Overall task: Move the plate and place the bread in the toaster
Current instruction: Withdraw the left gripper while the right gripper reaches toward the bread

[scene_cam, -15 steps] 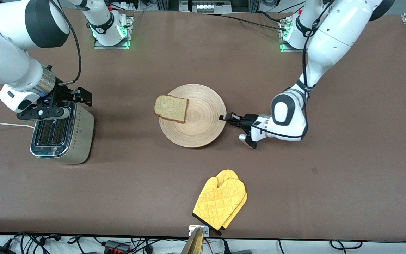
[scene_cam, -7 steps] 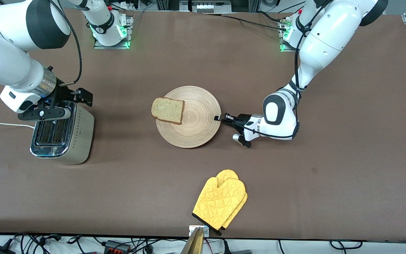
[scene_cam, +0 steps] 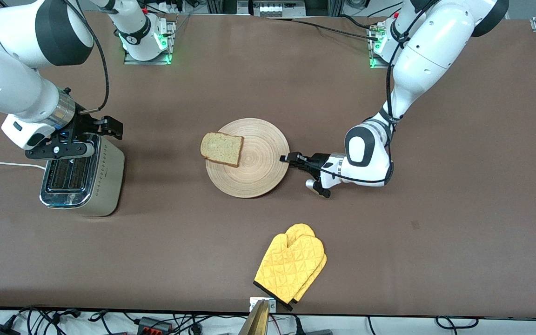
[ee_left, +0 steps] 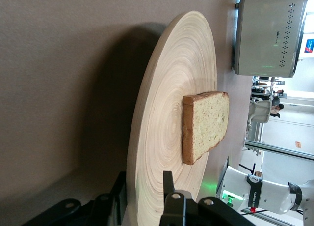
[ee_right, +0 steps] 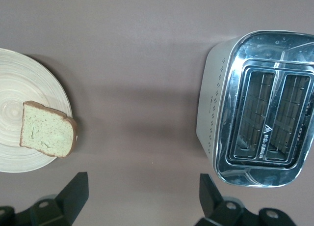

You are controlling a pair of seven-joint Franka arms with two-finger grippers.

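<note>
The left hand (scene_cam: 286,159) is sitting at the plate (scene_cam: 254,172) rim (grip unclear, bread (scene_cam: 222,148) on top); the right hand (scene_cam: 75,139) is hovering wide open over the toaster (scene_cam: 105,181).

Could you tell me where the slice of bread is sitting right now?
In the front view the bread lies on the plate at mid-table, overhanging the rim that faces the toaster.
</note>
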